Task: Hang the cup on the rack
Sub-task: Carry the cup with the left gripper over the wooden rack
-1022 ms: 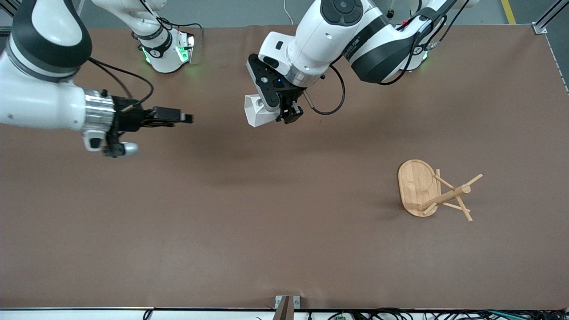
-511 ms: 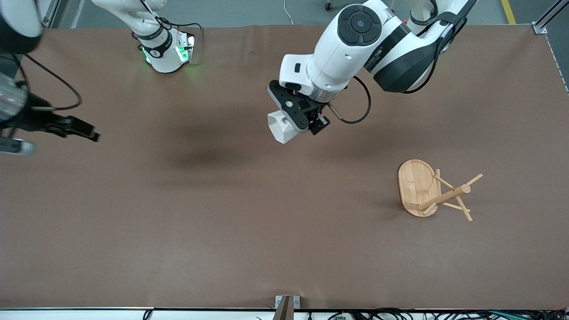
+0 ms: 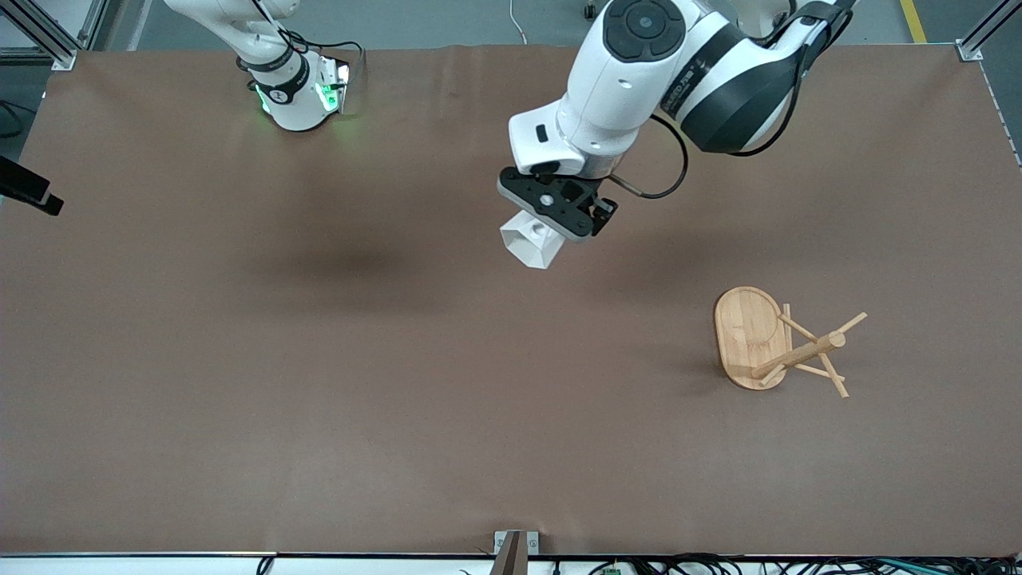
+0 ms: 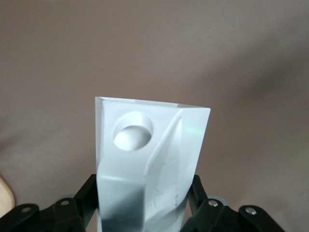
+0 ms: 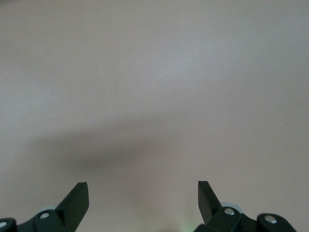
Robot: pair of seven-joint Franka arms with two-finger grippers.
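Note:
My left gripper (image 3: pixel 559 228) is shut on the white faceted cup (image 3: pixel 529 242) and holds it in the air over the middle of the table. In the left wrist view the cup (image 4: pixel 149 164) fills the space between the black fingers (image 4: pixel 87 200), its handle hole showing. The bamboo rack (image 3: pixel 778 345) stands toward the left arm's end of the table, nearer the front camera than the cup, apart from it. My right gripper (image 5: pixel 143 193) is open and empty over bare table; only a dark tip of that arm (image 3: pixel 28 192) shows at the edge of the front view.
The brown table (image 3: pixel 399 383) carries only the rack. The right arm's base (image 3: pixel 295 88) stands at the table's back edge. A small metal bracket (image 3: pixel 515 547) sits at the table's front edge.
My left gripper has carried the cup toward the rack and nearer the front camera, turning it. The right arm has drawn back toward its end of the table, almost out of the front view.

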